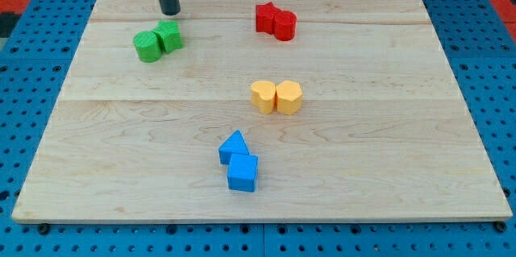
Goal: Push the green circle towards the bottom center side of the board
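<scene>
Green circle (147, 47) lies just below-left of my tip (169, 13)

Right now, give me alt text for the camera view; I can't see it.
My tip sits just above the green pair at the wooden board's upper left. Red pair top centre, yellow pair middle, blue pair lower centre.

My rod stands upright near the view's top left. My tip (169, 13) rests on the surface.
</scene>
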Controlling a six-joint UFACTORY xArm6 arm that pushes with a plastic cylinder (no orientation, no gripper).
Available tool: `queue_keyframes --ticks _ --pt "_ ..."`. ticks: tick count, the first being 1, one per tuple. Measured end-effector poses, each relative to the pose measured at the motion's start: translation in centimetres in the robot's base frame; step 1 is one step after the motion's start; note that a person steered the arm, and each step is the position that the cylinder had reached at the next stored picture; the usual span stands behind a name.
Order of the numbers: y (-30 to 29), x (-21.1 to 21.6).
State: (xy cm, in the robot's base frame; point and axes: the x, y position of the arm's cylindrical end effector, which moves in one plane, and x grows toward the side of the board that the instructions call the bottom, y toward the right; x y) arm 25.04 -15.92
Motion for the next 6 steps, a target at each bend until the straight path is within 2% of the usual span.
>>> queue_keyframes --ticks 1,6 --pt "-0.8 0.1" --pt "-1.7 8.0"
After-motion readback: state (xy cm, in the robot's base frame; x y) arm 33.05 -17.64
